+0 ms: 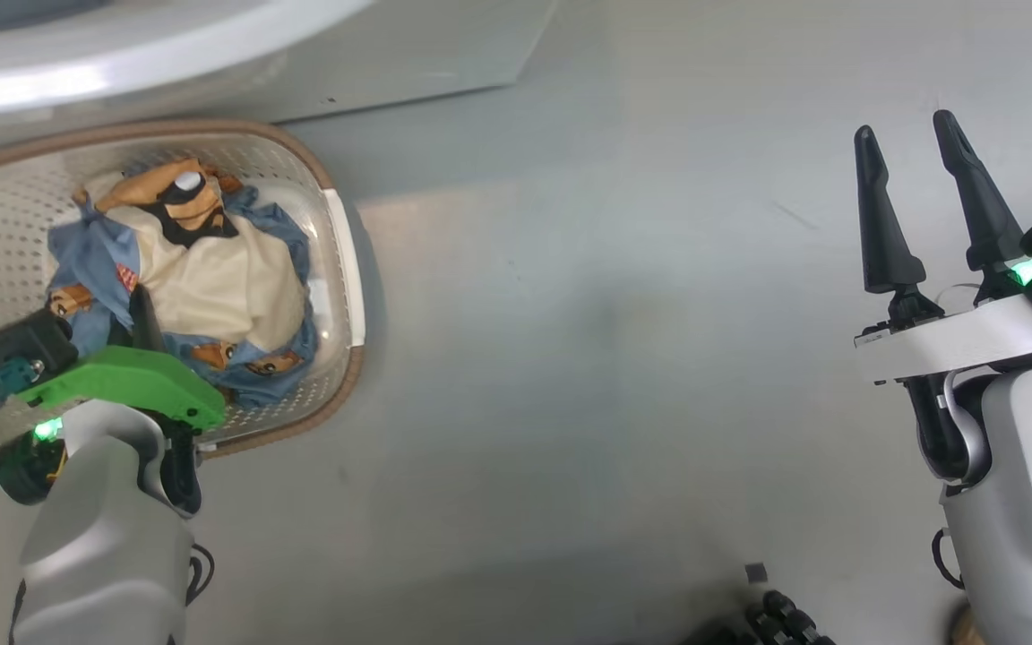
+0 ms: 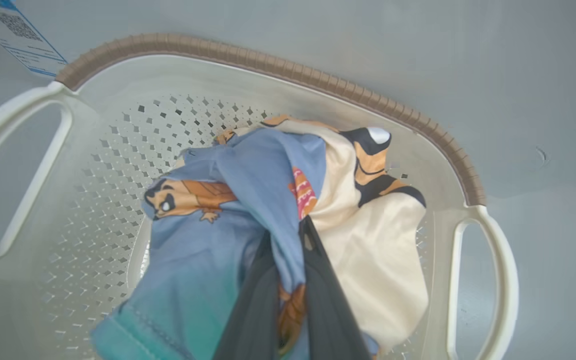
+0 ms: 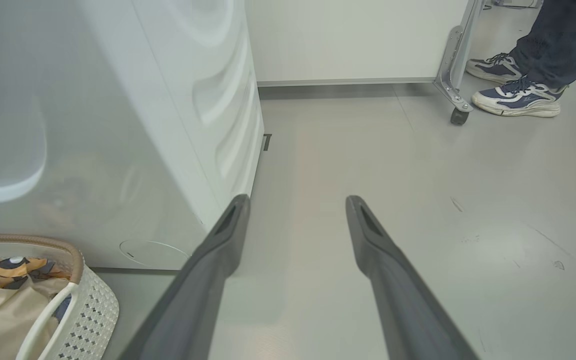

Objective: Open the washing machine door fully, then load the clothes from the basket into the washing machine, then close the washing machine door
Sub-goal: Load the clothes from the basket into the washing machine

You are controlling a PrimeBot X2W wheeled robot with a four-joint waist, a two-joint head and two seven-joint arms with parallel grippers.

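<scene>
Because the left hand [image 2: 295, 240] is pinched almost fully shut on a fold of the light-blue bear-print fabric, down inside the basket [image 1: 301, 148], the lift that I judge comes next hangs on a narrow grip. The clothes [image 1: 211, 278] lie bundled in the basket, blue cloth wrapped around a cream piece, and the basket stands on the floor [image 1: 570, 358] just beside the front of the washing machine [image 3: 208, 100]. The dark fingers [image 2: 328, 300] hold only a thin ridge of cloth near the edge of the bundle, so the fabric could slide out as its weight comes on. The blue garment might also rise alone and leave the cream one behind. If a loose end snags in the perforated wall, the light basket could be dragged or tipped. Trailing cloth may brush the floor or catch on the machine's opening on the way in. The right hand [image 1: 906, 130] stands spread wide and holds nothing, over bare floor well apart from the basket, too far away to help. A person's shoes [image 3: 515, 95] stand off beyond the machine, away from the work.
</scene>
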